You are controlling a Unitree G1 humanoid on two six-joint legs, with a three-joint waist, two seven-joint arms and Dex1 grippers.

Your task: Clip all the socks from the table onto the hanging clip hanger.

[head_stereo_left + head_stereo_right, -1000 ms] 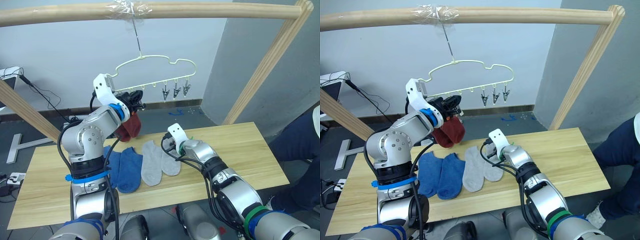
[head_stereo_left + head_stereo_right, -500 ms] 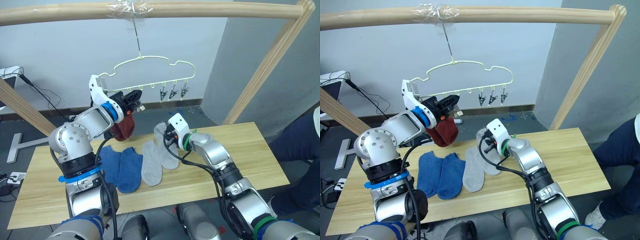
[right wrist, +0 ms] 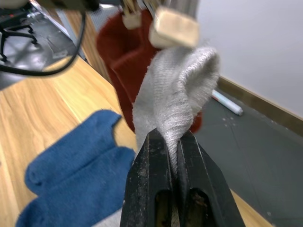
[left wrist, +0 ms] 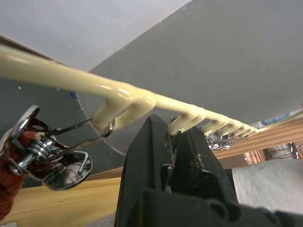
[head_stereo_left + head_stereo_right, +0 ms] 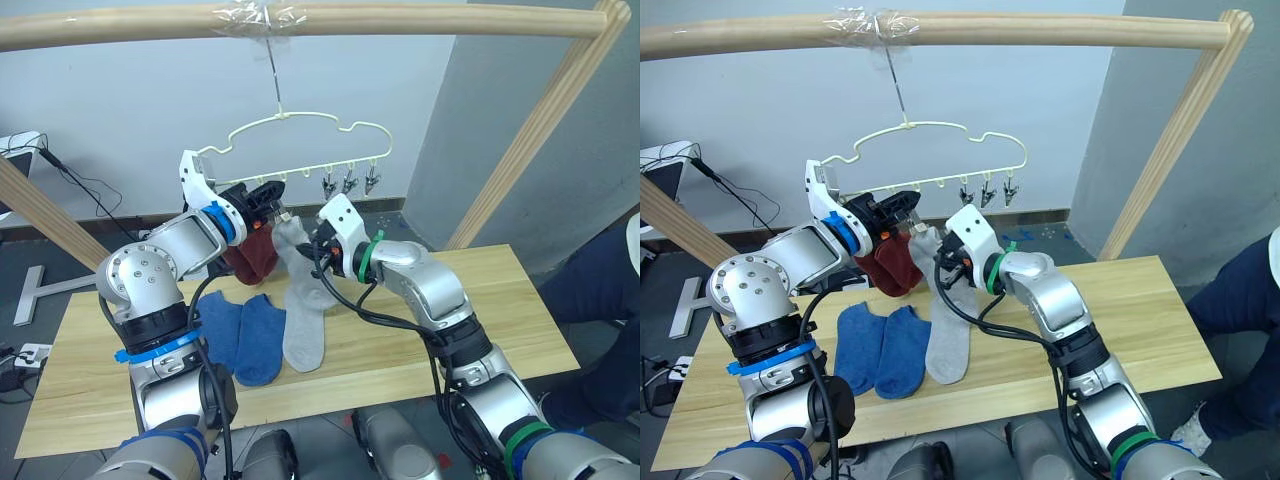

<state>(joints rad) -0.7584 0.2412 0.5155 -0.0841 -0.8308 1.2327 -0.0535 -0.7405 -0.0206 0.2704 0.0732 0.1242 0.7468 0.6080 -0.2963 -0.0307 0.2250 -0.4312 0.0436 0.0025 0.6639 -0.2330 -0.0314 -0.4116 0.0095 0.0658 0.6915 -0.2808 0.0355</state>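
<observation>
The pale-yellow clip hanger (image 5: 300,128) hangs from the top pole by its hook. My left gripper (image 5: 268,193) is up at its clip row, shut on a clip (image 4: 179,128). Beside it, rust red socks (image 5: 254,255) hang from clips. My right gripper (image 5: 308,245) is shut on a light grey sock (image 3: 175,94), held up just right of the red ones and below the left gripper. A second grey sock (image 5: 303,338) and two blue socks (image 5: 243,330) lie on the wooden table (image 5: 480,300).
Round wooden frame poles cross the top (image 5: 400,18) and slant down at the right (image 5: 530,130) and left (image 5: 45,225). Free metal clips (image 5: 348,183) hang at the hanger's right end. A person's leg in blue (image 5: 600,290) is at the right edge.
My right gripper has lifted the grey sock off the table, up and to the left, close under the left gripper. The left gripper has stayed at the clip row.
</observation>
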